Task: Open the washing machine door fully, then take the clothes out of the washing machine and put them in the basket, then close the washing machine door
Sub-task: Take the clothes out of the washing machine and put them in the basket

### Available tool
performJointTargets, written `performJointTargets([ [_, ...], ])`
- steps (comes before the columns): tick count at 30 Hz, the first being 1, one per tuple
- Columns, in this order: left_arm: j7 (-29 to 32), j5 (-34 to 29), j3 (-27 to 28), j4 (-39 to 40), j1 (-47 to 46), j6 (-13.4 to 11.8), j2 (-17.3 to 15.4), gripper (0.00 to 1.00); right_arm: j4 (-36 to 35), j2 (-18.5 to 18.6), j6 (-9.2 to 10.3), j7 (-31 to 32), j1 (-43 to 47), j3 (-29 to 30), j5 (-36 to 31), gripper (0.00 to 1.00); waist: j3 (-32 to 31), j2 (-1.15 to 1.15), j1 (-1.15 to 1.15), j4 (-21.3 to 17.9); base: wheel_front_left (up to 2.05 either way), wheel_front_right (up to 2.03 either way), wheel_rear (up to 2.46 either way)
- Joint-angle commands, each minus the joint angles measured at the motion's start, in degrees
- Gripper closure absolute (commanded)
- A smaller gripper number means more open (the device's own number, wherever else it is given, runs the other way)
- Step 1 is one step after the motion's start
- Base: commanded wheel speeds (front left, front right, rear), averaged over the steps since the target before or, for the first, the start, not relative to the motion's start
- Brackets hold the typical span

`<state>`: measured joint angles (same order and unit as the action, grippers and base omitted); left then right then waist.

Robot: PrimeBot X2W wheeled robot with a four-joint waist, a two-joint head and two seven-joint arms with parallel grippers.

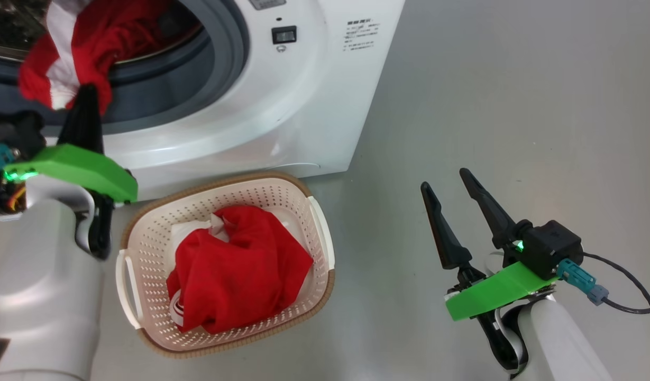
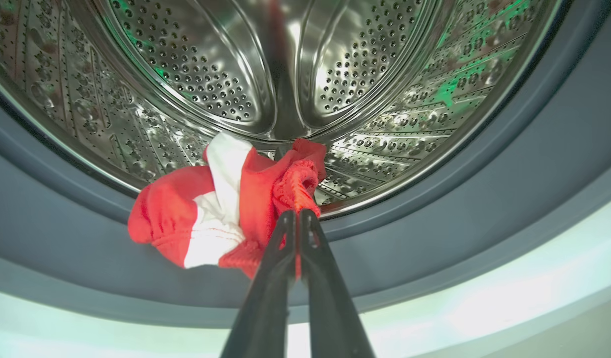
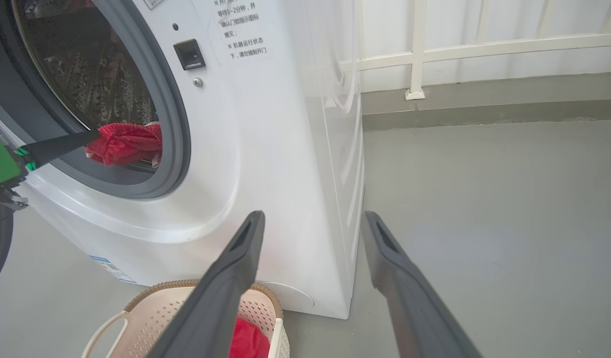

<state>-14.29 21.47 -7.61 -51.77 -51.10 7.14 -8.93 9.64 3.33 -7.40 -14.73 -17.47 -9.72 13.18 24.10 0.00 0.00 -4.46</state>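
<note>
Here the left claw (image 2: pixel 298 215), pinching a red garment (image 2: pixel 186 219) at the mouth of the washing machine (image 1: pixel 282 106), holds it half out of the drum (image 2: pixel 211 64). The basket (image 1: pixel 155 227) sits on the floor (image 1: pixel 515 106) below, toward the robot's left, while the right claw (image 1: pixel 445 178) stands spread, well apart.

Two red garments are counted: a first garment (image 1: pixel 113 39) at the washing machine (image 1: pixel 303 95) and a second garment (image 1: pixel 240 264) in the basket (image 1: pixel 155 227). One washing machine and one basket are seen. Two tools are counted, the left tool (image 1: pixel 89 91) and the right tool (image 1: pixel 445 179), each with two dark fingers (image 1: pixel 443 227).
</note>
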Motion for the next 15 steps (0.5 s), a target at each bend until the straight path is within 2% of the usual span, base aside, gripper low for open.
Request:
performJointTargets([
  [1,-0.7,0.5,1.3,1.8,0.7,0.3,-2.2,1.00,-1.2,-0.5,-0.09,-0.3,1.5,-1.1,-0.7,0.00,-0.4,0.00,0.00,0.4,0.00,0.00,0.00],
  [7,-0.7,2.7,0.4,9.0,7.8,0.3,-1.7,1.00,-0.7,-0.5,-0.09,-0.3,2.3,-1.0,-1.1,0.00,-1.7,0.00,0.00,1.0,0.00,0.00,0.00],
  [15,-0.7,5.7,-2.0,16.8,18.3,0.3,-3.4,1.00,-0.5,-0.5,-0.09,-0.3,3.3,-0.8,-1.5,0.00,-3.0,0.00,0.00,1.4,0.00,0.00,0.00],
])
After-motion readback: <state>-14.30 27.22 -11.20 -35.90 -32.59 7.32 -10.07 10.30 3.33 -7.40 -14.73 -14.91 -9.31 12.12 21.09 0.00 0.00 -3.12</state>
